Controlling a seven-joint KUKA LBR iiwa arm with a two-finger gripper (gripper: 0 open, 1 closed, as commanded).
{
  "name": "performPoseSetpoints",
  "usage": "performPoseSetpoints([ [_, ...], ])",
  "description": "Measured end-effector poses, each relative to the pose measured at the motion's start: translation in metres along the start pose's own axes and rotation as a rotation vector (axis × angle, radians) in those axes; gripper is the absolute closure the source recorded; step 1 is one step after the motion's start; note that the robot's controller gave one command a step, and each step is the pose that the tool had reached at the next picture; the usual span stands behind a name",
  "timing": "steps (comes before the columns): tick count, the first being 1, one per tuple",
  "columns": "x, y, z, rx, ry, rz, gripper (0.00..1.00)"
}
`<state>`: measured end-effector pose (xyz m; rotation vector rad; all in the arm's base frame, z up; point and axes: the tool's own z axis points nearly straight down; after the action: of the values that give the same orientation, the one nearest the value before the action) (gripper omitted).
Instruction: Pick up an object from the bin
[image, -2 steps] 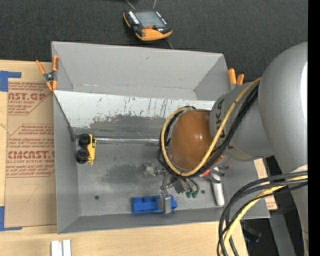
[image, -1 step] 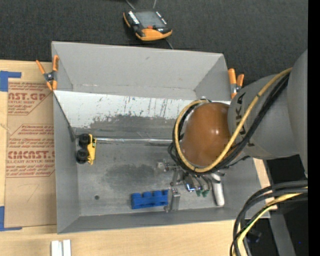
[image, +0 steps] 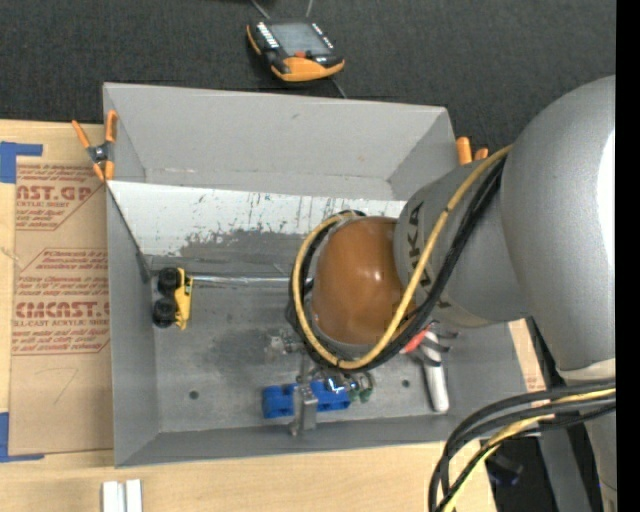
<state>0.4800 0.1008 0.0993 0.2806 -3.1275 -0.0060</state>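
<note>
Grey robot arm (image: 560, 220) with an orange wrist cover (image: 352, 280) hangs over the bin (image: 130, 390). Its pincer (image: 305, 405) is down on a blue plastic piece (image: 280, 401), directly under it. Whether the pincer is open or closed cannot be told. A yellow toy truck (image: 173, 297) lies well to the pincer's left.

Blue thing (image: 278, 402) just below orange cover (image: 355, 280) partly hidden behind tool (image: 303, 408); white marker (image: 436, 385) right of cover, upper end under arm (image: 520, 250).
</note>
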Motion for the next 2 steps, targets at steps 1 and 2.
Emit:
performPoseSetpoints([
  [1,-0.002,-0.01,0.027,0.005,-0.023,-0.043,0.0],
  [2,0.005,-0.026,0.03,0.0,-0.006,0.061,1.0],
])
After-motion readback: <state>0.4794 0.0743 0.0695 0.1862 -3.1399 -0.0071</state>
